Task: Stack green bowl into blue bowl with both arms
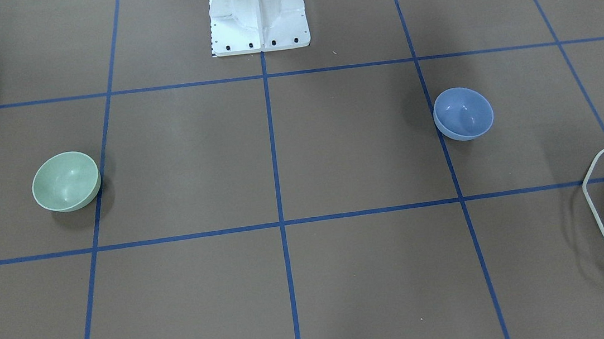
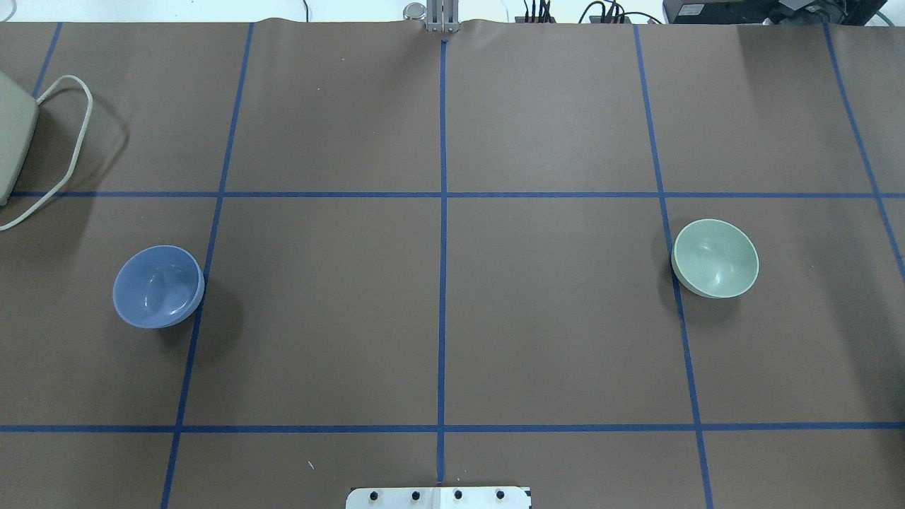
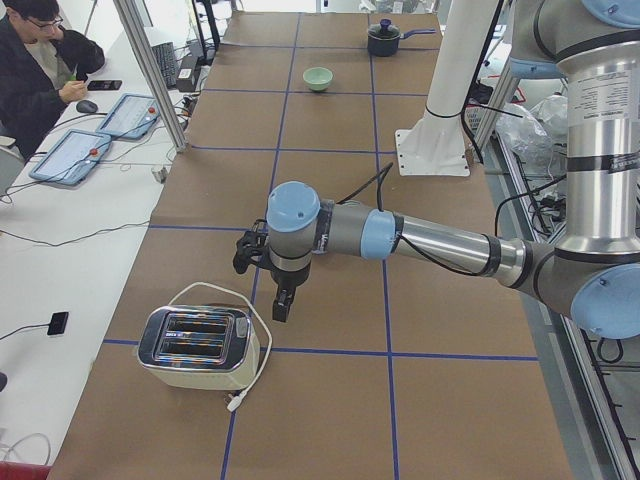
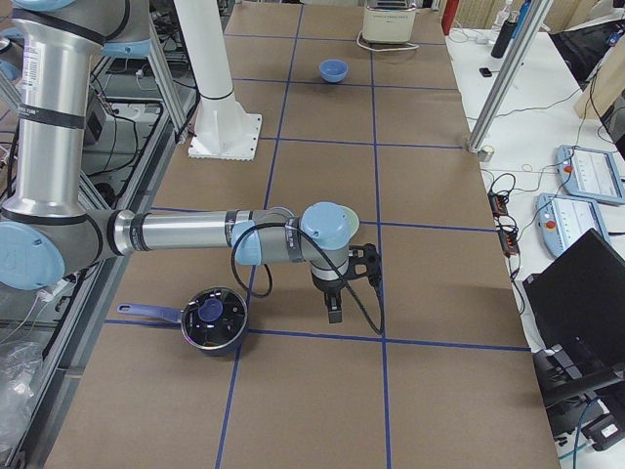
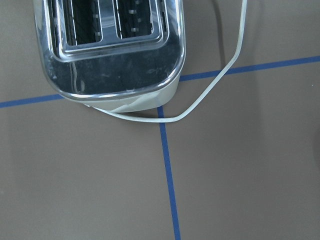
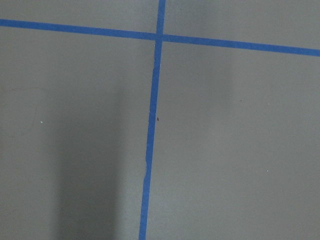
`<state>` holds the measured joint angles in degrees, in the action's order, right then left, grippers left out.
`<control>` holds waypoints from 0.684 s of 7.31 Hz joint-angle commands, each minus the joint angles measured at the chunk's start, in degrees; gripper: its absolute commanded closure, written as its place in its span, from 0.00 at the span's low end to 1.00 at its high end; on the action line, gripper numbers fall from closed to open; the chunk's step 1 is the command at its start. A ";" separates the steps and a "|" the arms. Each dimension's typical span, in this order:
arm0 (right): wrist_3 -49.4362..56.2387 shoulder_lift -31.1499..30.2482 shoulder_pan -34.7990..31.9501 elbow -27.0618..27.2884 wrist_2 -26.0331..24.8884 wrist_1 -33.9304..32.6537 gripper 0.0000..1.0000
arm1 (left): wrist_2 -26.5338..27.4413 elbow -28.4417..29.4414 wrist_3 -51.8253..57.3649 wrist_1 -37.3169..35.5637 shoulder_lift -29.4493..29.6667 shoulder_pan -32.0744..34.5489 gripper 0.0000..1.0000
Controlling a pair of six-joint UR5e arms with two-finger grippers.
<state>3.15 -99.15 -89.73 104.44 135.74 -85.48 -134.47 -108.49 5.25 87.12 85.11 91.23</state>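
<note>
Bowls apart, unheld.
The green bowl sits right of the pedestal, nearer the right gripper; the blue bowl sits left, nearer the left gripper; the jaws' spread cannot be told.

Overhead cam: behind the white pedestal, high, looking forward and down on the desk; front cam faces it from across the desk, steep down, pedestal at its top edge, so both cover the same tape grid with blue bowl and green bowl on swapped sides. Side cams look along the desk from either end, high and wide: left-end one has the toaster near and green bowl far, right-end one has the pot near and blue bowl far. Wrist cams look straight down, close: left over the toaster's end, right over a bare tape crossing.
</note>
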 commanded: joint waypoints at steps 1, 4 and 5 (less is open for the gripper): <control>0.01 0.98 0.00 -2.20 0.41 9.66 0.00 | -0.01 2.57 -0.15 12.37 1.11 0.00 0.02; -0.77 0.27 0.00 -3.37 0.76 16.82 0.00 | 0.08 6.54 0.20 26.21 0.23 0.00 0.01; -4.09 0.45 0.26 -3.19 0.93 17.35 0.00 | -0.09 6.28 -0.49 28.43 -1.16 -2.09 0.01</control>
<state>1.87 -98.86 -89.67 100.98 136.51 -69.41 -134.43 -102.37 5.22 111.54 85.27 90.76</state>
